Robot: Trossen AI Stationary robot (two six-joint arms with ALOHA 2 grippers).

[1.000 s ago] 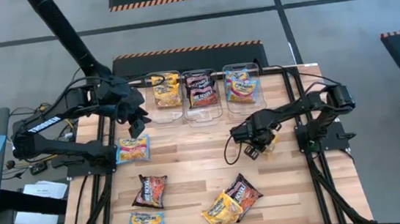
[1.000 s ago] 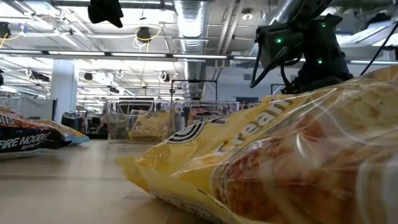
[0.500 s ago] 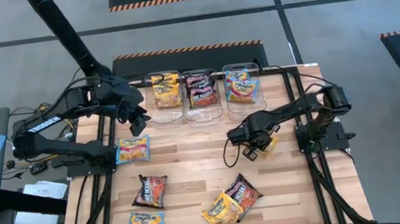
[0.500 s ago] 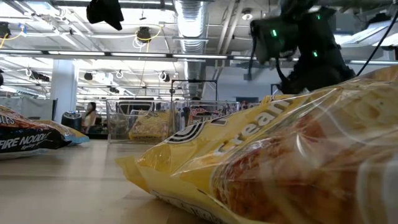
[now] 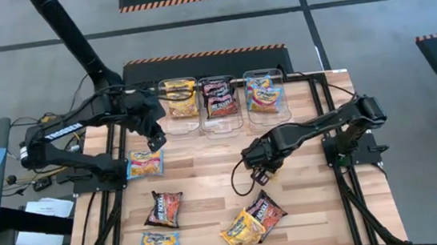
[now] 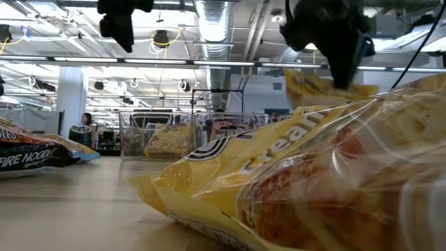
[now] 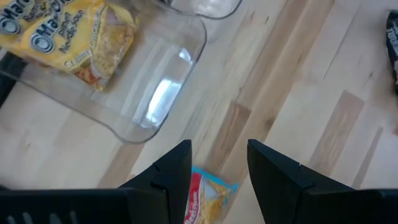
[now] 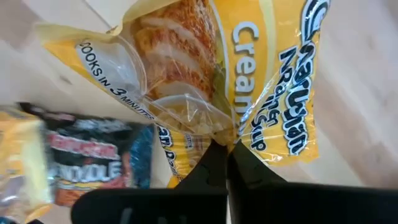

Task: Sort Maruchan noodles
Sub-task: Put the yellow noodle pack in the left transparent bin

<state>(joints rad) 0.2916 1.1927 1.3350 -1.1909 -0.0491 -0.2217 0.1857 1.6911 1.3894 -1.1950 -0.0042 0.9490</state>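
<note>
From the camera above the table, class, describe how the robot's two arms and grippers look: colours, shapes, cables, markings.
Both arms are black, built of slim jointed links. The left arm carries white lettering along its link. The right arm trails a thin black cable looping near its gripper. The left gripper ends in two flat, dark, angular fingers. The right gripper has the same dark fingers, tapering to a point.

Even, bright overhead light; glare on the clear plastic bin (image 7: 155,93); the near yellow crinkly noodle packet (image 6: 313,181) is blurred, out of focus.
</note>
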